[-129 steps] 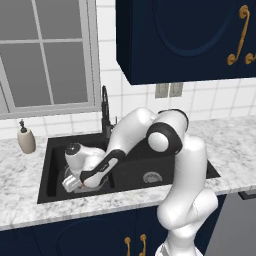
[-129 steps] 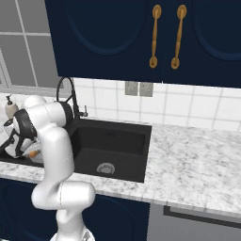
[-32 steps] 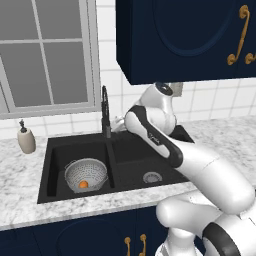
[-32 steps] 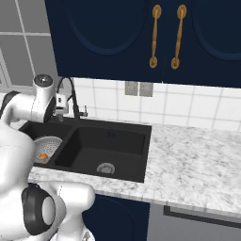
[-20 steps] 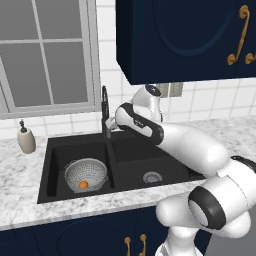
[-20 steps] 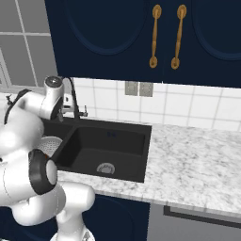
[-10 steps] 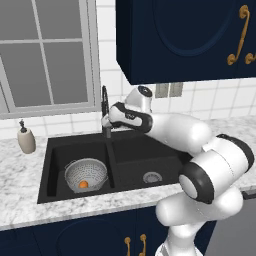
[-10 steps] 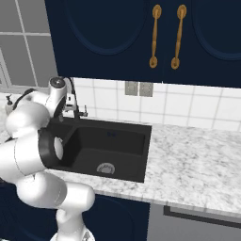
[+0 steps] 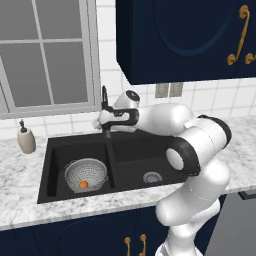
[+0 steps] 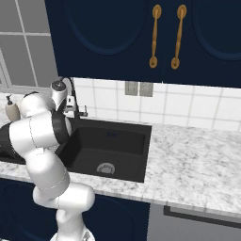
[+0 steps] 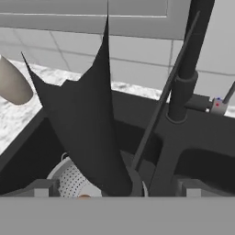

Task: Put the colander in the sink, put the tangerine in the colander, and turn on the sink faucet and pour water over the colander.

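- Reaching across the sink point(image 9: 47, 172), the white arm has its gripper point(image 9: 100, 121) up at the sink faucet point(image 9: 105, 102), just beside the dark stem near the back rim.
- The jaws stand wide open; the hand view shows the tips far apart at its bottom edge.
- Below the gripper and a little toward me, the colander point(image 9: 86, 173) sits upright on the floor of the left basin.
- The tangerine point(image 9: 83, 184) lies inside the colander, low in the bowl.
- In the hand view the faucet stem point(image 11: 187, 69) rises just beyond the hand to the right, its small lever point(image 11: 215, 105) sticking out sideways.
- A beige soap bottle point(image 9: 26, 139) stands on the marble counter point(image 9: 20, 170), well off to the gripper's left.
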Robot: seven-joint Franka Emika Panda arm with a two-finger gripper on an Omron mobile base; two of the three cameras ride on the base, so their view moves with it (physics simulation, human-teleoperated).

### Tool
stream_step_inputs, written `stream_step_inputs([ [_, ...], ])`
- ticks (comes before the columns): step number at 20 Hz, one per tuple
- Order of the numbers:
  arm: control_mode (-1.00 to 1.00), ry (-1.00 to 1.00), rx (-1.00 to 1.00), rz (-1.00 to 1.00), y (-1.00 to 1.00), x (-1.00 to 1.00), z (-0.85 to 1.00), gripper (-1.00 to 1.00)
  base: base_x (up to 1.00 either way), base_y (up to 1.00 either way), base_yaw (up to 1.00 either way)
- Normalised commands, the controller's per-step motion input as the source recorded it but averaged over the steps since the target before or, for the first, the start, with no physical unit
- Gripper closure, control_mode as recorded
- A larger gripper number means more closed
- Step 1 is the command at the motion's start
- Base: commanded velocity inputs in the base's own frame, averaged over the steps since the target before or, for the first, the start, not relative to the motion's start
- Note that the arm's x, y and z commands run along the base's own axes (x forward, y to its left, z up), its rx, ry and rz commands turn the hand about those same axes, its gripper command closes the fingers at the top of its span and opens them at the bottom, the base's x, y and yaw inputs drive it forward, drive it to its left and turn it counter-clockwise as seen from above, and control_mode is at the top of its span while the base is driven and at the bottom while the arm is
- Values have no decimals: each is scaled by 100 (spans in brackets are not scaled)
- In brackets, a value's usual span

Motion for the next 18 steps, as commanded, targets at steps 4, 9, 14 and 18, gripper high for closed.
stream_step_inputs([
  [4,-100,2,0,0,-3,34,-19,-100,0,0,0],
  [9,-100,6,0,0,-4,0,0,-100,0,0,0],
  [14,-100,0,0,0,27,25,-10,-100,0,0,0],
  [18,-100,0,0,0,46,48,-6,-100,0,0,0],
])
